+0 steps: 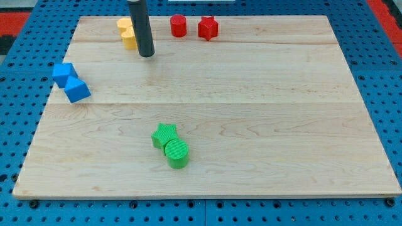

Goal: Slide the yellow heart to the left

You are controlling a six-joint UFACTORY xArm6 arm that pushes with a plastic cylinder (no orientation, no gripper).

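Light wooden board on a blue pegboard bench, red showing at the top corners. Nearest, around 6 o'clock from board centre: green star touching the green cylinder, cylinder toward 5 o'clock of the star. Mid-depth at the 9 o'clock edge: two blue blocks touching, blue cube and a second blue block at its 5 o'clock; the second is a triangular prism. Far edge, about 11 to 12 o'clock: yellow heart, partly hidden by the rod, so its shape is only partly readable; a second yellow block just behind it; red cylinder and red star-like block near each other, a small gap between them. My tip sits at roughly 4 o'clock of the yellow heart, just beside it; contact can't be confirmed. No gripper on this rig, just a bare rod, nothing held. Step, as I judge it: lining up on the heart's right flank, push not clearly started. Next move likely needs the tip shifted up to the heart's 3 o'clock side, then a straight sweep toward 9 o'clock; from the current spot the heart could skid off the far edge. Counts: 2 green, 2 blue, 2 yellow, 2 red, 8 blocks total.
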